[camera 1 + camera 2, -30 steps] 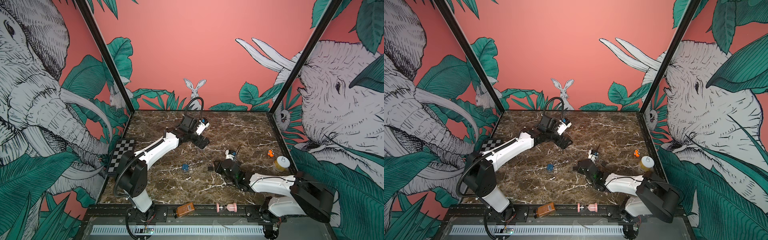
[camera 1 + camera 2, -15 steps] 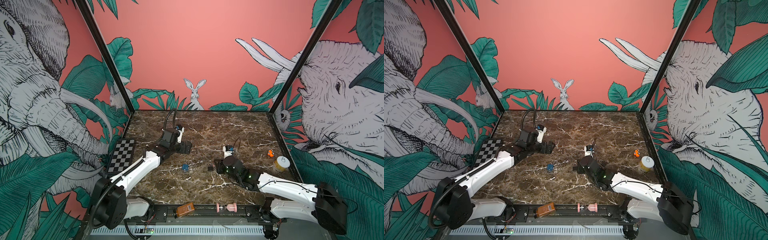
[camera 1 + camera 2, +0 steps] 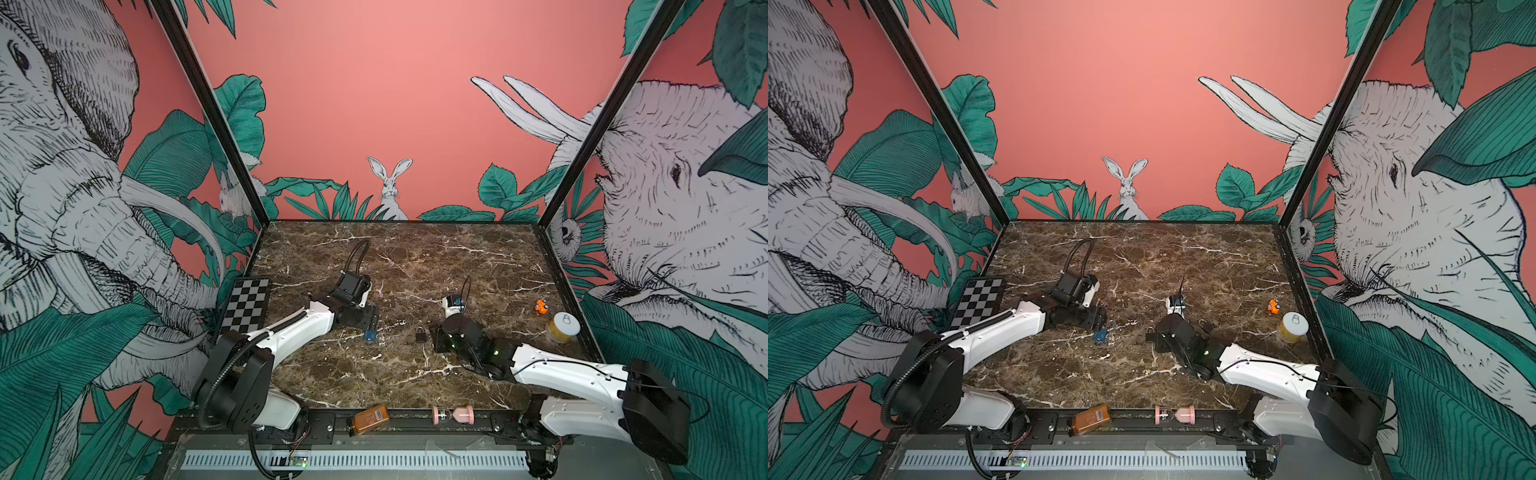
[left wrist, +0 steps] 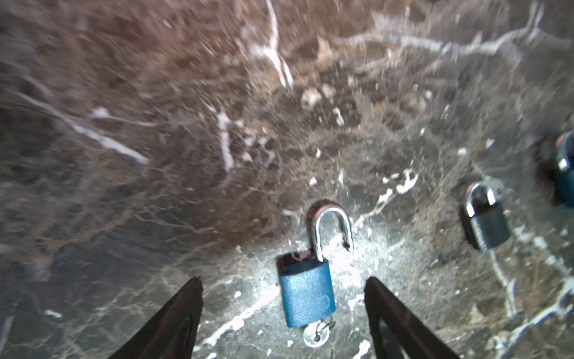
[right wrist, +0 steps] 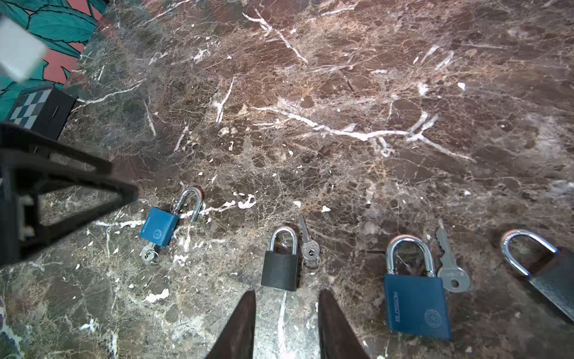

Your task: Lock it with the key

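A small blue padlock (image 4: 306,295) lies flat on the marble with its shackle sprung open and a silver key (image 4: 316,335) in its keyhole. My left gripper (image 4: 283,279) is open, low over the table, one finger on each side of the lock body without touching it. In both top views the blue padlock (image 3: 370,336) (image 3: 1099,335) sits just in front of the left gripper (image 3: 372,322). My right gripper (image 5: 287,293) is open with nothing between its fingers, just short of a small black padlock (image 5: 279,269) whose shackle is shut, a loose key (image 5: 309,245) beside it.
To the right lie a larger blue padlock (image 5: 416,306) with a key (image 5: 450,270) beside it, and a big black padlock (image 5: 546,273). An orange toy (image 3: 540,306) and a yellow jar (image 3: 563,328) stand at the right edge, a checkerboard (image 3: 247,305) at the left. An amber bottle (image 3: 370,419) rests on the front rail.
My left arm has swung from the back of the table forward and down to the small blue padlock, and its jaws have narrowed a little. The right gripper has stayed by the black padlock.
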`<state>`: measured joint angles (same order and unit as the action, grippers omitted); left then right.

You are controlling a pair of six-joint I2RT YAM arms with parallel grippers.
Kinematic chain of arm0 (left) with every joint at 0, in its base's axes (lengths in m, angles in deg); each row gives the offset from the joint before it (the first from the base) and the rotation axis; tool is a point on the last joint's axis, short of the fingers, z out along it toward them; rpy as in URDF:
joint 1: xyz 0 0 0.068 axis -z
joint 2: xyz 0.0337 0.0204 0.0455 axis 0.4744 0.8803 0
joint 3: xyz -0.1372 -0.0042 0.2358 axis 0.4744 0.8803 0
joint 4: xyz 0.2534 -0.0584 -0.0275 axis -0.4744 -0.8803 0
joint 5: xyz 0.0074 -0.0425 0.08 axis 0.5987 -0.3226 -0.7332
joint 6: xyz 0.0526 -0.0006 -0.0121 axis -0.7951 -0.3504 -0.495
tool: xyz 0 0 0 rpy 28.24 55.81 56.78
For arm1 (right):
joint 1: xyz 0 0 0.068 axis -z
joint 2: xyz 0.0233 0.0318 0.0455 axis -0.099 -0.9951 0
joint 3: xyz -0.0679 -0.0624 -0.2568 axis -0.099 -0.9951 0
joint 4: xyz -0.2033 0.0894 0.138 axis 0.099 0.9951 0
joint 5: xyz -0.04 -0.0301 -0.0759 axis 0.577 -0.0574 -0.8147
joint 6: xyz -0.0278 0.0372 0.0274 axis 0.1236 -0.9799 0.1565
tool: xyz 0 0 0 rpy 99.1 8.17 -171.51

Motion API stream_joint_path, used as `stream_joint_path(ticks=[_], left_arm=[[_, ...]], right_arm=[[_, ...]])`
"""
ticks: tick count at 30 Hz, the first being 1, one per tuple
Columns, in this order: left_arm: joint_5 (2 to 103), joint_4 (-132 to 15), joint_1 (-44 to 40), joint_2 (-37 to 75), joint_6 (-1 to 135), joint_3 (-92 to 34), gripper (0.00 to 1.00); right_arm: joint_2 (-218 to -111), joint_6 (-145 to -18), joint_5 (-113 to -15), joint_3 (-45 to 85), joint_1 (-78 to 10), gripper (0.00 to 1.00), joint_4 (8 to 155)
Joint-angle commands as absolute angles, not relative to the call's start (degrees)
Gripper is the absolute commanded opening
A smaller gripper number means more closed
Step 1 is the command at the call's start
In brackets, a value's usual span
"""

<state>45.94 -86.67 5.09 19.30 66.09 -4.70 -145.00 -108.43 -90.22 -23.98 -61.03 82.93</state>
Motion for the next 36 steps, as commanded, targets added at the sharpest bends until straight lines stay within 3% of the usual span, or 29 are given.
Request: stream_joint_path(ticks=[1,9,25,36], left_arm=[[44.39,-89.82,7.2,21.75,66.65,-6.18,0.72],[41.46,-92.08,9.56,25.0,67.32,-7.35,0.68],[40.7,-92.74,11.44,28.39,66.54,-8.43,0.44],[37.65,-93.73,14.67,30.86,65.57,-8.97,0.45]], right_arm=[[-145.56,-108.67,-90.43,-23.86,-61.49,0.32,82.05],[-147.65,-109.28,-89.11,-23.15,-61.62,0.31,80.52],[-149.07,-109.31,-88.53,-23.24,-61.63,0.31,78.37],[-149.6,-109.64,-88.5,-23.38,-61.58,0.31,77.64]])
